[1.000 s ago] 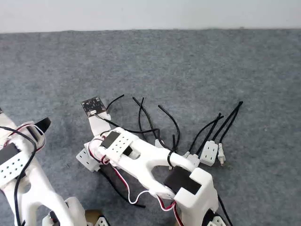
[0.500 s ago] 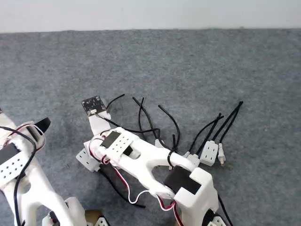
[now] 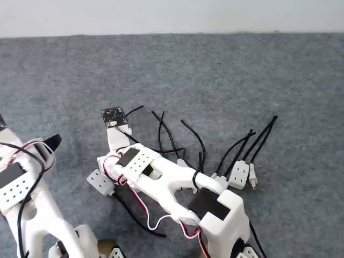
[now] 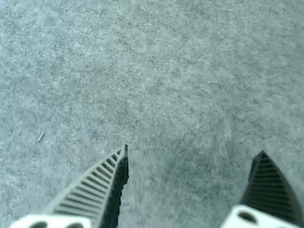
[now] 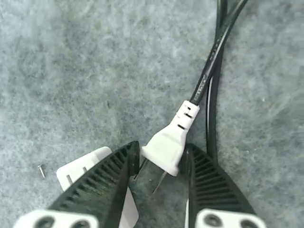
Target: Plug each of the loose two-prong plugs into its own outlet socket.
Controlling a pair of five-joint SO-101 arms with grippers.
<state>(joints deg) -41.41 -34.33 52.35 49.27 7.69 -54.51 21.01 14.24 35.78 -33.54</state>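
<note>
Since the white two-prong plug (image 5: 166, 141) is small moulded plastic, expect it to be light and rigid, with smooth flat sides that can twist in a pinch. The two bare metal prongs are thin and bendable, so keep pressure off them. Its black cord (image 5: 211, 71) is springy and will tug sideways. Best hold is across the flat body just behind the prongs, not on the narrow neck by the cord.

The right gripper (image 5: 161, 148) has that hold now. Its ribbed fingers are clamped on both sides of the plug body, with the prongs poking out toward the carpet. Whether the plug is lifted off the grey carpet (image 5: 71, 71) is hard to say from this angle.

A white outlet socket (image 5: 80, 168) lies just beside one right finger, slots facing up. In the high view it sits on the carpet at (image 3: 100, 181), next to the right arm's wrist. It is also light and loose, so it will likely slide when pushed.

A second outlet socket (image 3: 239, 174) lies well apart, among more cords.

The left gripper (image 4: 193, 150) is spread wide and holds nothing, over bare carpet.

Versus a second ago, the right arm's wrist camera board (image 3: 113, 115) has shifted slightly up-frame and to the right. The left arm's dark fingertip (image 3: 54, 141) has also nudged over a little. The held plug's cord has shifted slightly too; the sockets and other cords look unmoved.
</note>
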